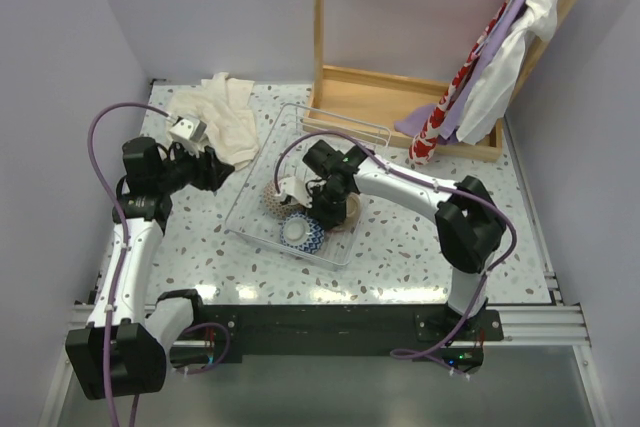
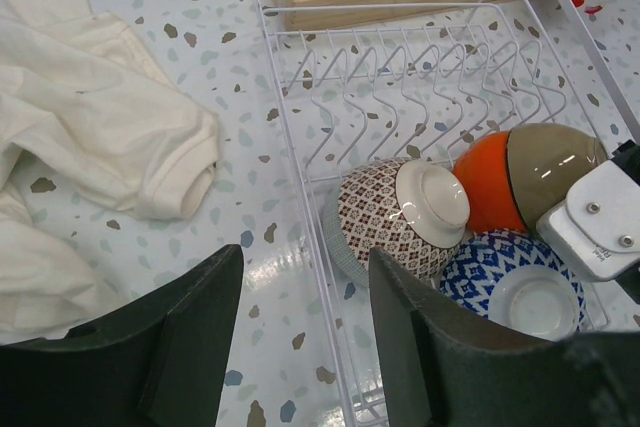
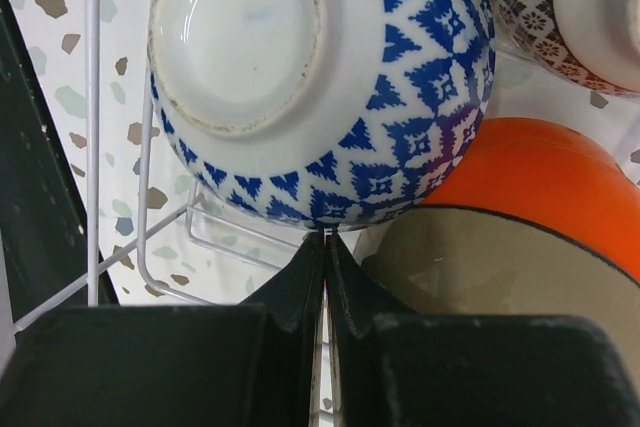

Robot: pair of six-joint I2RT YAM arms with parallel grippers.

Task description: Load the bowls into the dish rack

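1. my right gripper was clenched, fingertips pressed flat together with nothing between them. it sat low in the near end of the rack, just near the blue bowl.
2. my left gripper was released, jaws apart and empty, hovering over the table just left of the rack, with the cloth just beyond it.
3. four bowls lay bunched in the rack's near end. the blue bowl was foot up at the near right corner.
4. the brown-patterned bowl was tipped on its side to the left of the blue one.
5. the orange bowl and the tan bowl leaned together just beyond the blue one.
6. a grey edge showed under the brown-patterned bowl. i could not tell whether it was another bowl.
7. the rack's far half, with its wire prongs, held nothing.
8. no bowl showed on the table outside the rack in any view, so i judged the loading done or nearly so.
9. what seemed left was to lift my right arm clear without knocking the leaning bowls.
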